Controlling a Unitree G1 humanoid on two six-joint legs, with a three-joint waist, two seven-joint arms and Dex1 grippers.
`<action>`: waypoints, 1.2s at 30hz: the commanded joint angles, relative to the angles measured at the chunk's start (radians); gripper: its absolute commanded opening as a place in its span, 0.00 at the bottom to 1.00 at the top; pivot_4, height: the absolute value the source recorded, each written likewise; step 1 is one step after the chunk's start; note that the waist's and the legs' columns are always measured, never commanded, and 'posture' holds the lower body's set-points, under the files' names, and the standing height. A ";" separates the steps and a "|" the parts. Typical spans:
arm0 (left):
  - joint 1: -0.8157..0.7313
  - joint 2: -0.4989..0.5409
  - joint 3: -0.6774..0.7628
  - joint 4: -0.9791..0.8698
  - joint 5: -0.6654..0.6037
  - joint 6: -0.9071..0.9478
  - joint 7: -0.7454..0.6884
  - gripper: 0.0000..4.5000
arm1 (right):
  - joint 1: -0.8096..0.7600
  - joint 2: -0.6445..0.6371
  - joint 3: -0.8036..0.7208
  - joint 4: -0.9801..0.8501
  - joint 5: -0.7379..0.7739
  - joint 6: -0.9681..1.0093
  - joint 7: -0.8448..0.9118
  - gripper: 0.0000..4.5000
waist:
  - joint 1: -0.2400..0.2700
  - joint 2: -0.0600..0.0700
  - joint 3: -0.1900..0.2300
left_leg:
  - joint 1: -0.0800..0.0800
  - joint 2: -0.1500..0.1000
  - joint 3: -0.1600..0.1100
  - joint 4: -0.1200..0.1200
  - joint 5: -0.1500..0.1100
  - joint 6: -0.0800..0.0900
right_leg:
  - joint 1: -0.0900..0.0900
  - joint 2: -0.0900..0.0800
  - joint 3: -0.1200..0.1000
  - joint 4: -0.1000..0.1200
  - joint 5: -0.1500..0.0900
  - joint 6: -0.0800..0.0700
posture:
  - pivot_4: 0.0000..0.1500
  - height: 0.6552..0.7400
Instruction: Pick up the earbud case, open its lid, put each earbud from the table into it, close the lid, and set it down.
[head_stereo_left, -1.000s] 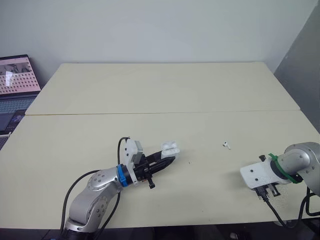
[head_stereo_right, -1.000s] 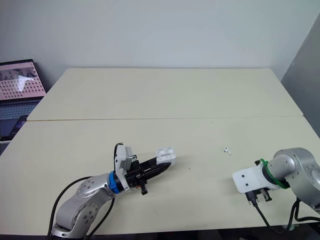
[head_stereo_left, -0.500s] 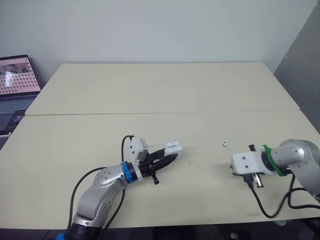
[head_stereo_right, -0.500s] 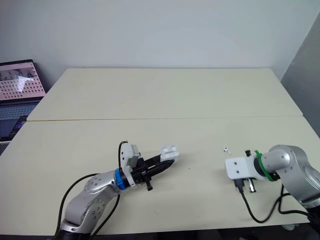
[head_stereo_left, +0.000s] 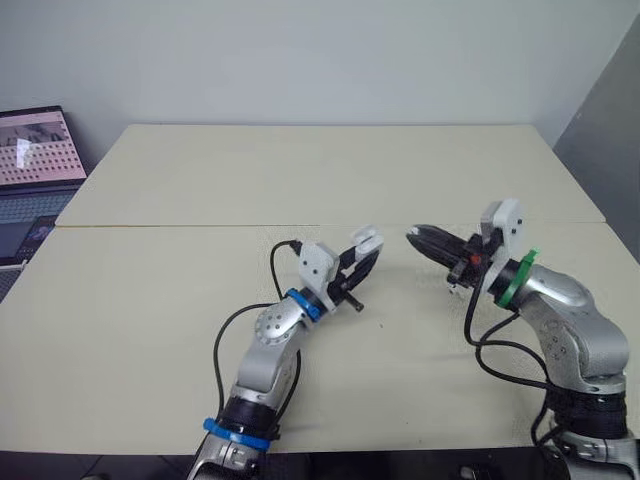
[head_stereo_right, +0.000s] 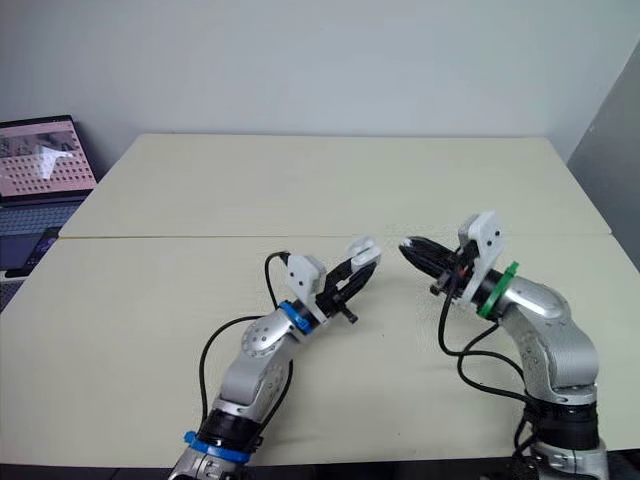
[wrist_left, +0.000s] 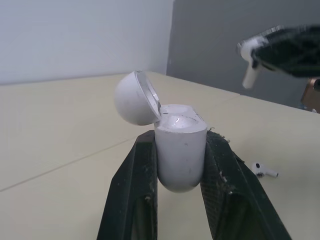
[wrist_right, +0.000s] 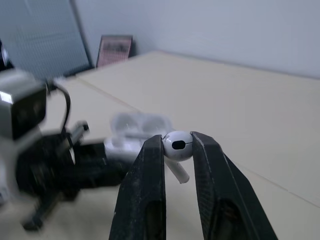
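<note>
White earbud case (wrist_left: 180, 150), lid (wrist_left: 132, 98) open, is clamped in my left gripper (head_stereo_left: 368, 258) above the tabletop's (head_stereo_left: 300, 180) middle, my right gripper (head_stereo_left: 415, 235) pinching one earbud (wrist_right: 176, 145) near it: next, lower its stem into a well (wrist_left: 179, 120), apparently empty, with the second earbud (wrist_left: 264, 170) lying on the tabletop.

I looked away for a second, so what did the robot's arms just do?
The left hand carried the open case forward and toward the middle. The right hand, gripping an earbud, rose from the table's right side and swung in to face the case. The other earbud stayed on the table; the lid stayed open.
</note>
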 joint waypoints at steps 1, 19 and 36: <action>-0.033 -0.021 0.001 0.003 0.007 -0.046 0.013 0.17 | -0.024 0.034 -0.002 -0.066 0.073 0.040 -0.093 0.09 | 0.001 0.000 0.000 | 0.000 0.000 0.000 0.000 0.000 0.000 | 0.000 0.000 0.000 0.000 0.000 0.000 | 1.00 1.00; -0.005 -0.039 0.006 -0.061 -0.035 -0.042 0.016 0.17 | -0.010 0.121 0.121 -0.005 0.078 -0.028 -0.188 0.09 | -0.015 0.000 0.000 | 0.000 0.000 0.000 0.000 0.000 0.000 | -0.001 0.000 -0.001 0.000 0.000 0.000 | 1.00 1.00; -0.003 -0.047 0.004 -0.076 -0.058 -0.020 0.012 0.17 | 0.008 0.108 0.182 -0.005 0.070 -0.024 -0.197 0.09 | -0.018 0.000 0.000 | 0.000 0.000 -0.001 0.000 0.000 0.000 | -0.001 0.000 -0.001 0.000 0.000 0.000 | 1.00 1.00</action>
